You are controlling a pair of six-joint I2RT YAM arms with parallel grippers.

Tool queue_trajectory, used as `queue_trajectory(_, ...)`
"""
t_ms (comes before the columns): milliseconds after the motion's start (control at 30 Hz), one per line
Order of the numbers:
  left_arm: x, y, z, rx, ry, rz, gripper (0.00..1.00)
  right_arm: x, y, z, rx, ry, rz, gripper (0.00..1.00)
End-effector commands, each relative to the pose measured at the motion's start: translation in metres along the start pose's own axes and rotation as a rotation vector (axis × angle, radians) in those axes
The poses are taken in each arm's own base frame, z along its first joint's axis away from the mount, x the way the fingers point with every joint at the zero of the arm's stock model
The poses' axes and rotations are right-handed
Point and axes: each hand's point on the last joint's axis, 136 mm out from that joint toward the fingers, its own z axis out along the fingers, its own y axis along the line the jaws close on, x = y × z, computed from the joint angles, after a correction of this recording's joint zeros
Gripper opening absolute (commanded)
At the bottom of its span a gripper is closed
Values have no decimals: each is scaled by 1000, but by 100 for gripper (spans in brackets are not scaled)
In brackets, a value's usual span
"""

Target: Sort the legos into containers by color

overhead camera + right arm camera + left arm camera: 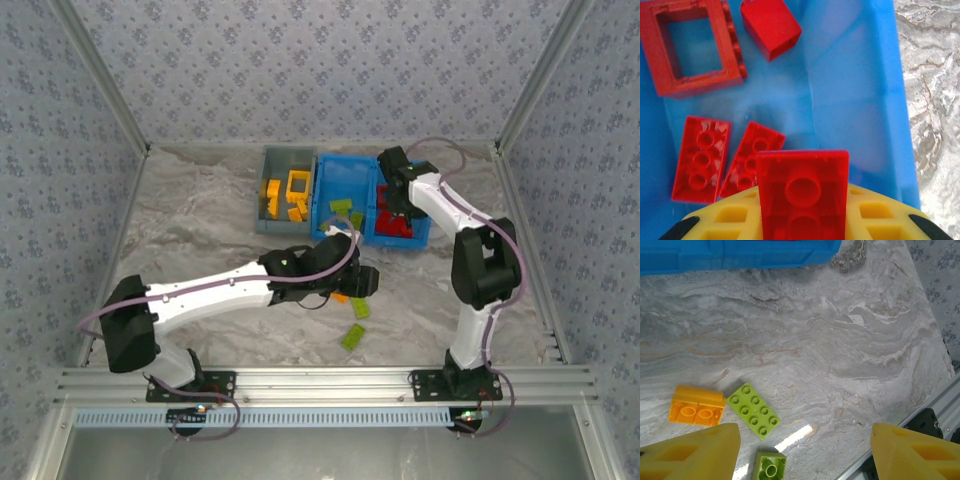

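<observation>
Left wrist view, nearest: the left pincer [805,435] has its yellow fingers wide apart with nothing between them. A tipped green brick [770,466] lies just under the gap, closer to the left finger.
Just ahead of the left pincer: a flat green brick [753,410], and close on its left an orange brick [696,406]. Both lie loose on the marble table [850,355].
Farther ahead of it: the front wall of the blue bin [740,255], well apart from the loose bricks.
Left arm pose: stretched low across the table toward the centre, wrist turned down over those three bricks.
Right wrist view, nearest: the right pincer [802,220] is clamped on a held red brick [802,190], hollow underside facing the camera, above the bin's right compartment.
Beyond the right pincer: two flat red bricks [701,159], then a red frame [687,45] and a red block [771,27], all on the compartment floor.
Right arm pose: elbow raised, forearm reaching far, wrist tipped down into the bin.
Done: in the top view the grey bin [290,150] holds yellow pieces [297,185]. The blue bin's left compartment holds green pieces [343,208] and its right one holds reds.
Left: by my reading the job is nearly finished. The red brick needs releasing and the three loose bricks need placing, though the arm may hide others.
</observation>
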Motion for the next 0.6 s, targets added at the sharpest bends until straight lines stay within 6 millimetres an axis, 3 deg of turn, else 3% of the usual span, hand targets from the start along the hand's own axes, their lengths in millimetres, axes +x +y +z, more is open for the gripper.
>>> queue_trajectory(0,-9,-17,1,21,-27,43,69,-12,0,8,8,16,1,30)
queue_trajectory(133,1,-11,9,-15,6,62,69,-15,7,22,18,39,-4,42)
queue_trajectory(267,7,-5,14,-47,29,89,70,-22,11,14,-1,13,12,55)
queue_trajectory(433,17,4,19,-87,64,94,71,-37,19,-27,-61,-68,17,60)
queue_trajectory(567,25,21,20,-176,94,42,71,-47,14,-78,-94,-173,24,58)
